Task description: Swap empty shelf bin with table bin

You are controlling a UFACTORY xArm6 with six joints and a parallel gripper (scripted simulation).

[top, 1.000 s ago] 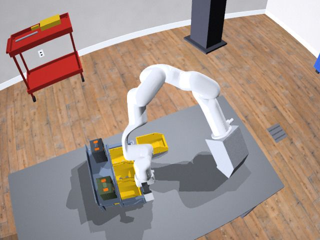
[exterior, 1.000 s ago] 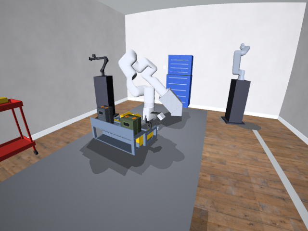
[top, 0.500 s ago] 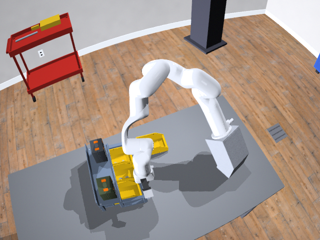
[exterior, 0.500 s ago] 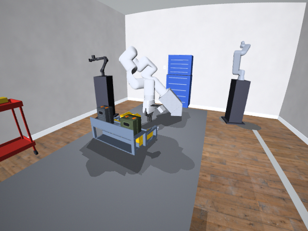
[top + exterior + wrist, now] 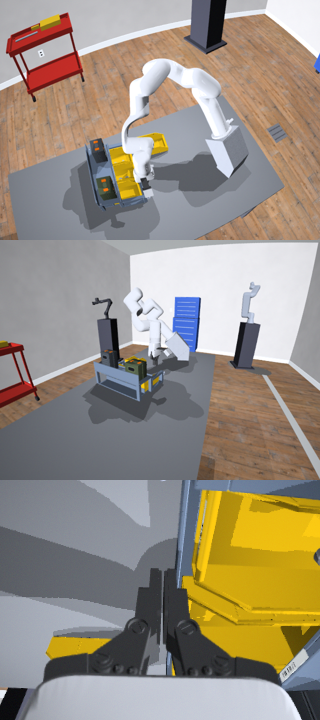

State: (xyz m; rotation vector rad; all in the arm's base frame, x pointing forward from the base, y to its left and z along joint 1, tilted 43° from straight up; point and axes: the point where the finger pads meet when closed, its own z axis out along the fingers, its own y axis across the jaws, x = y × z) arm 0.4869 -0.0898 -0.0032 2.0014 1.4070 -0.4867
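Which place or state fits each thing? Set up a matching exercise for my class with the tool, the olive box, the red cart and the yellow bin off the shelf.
Things:
1. tool
2. olive box
3. red cart
4. yellow bin

Places or states:
A. on the table beside the shelf
B. shut, holding nothing
C. on the wooden floor by the wall
D. on the shelf's top board

Pairs: 1-B, 2-D, 3-C, 4-A

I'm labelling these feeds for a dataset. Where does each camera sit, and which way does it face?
Top: high above the table, angled down at the shelf; shows the whole white arm and its base.
Exterior: at the table's far end, low, facing the shelf's back and the arm.
Wrist: on the arm's last link, looking down past the shut gripper at a yellow bin in the shelf.
Shared: top and exterior both show the red cart and both boxes on the shelf.
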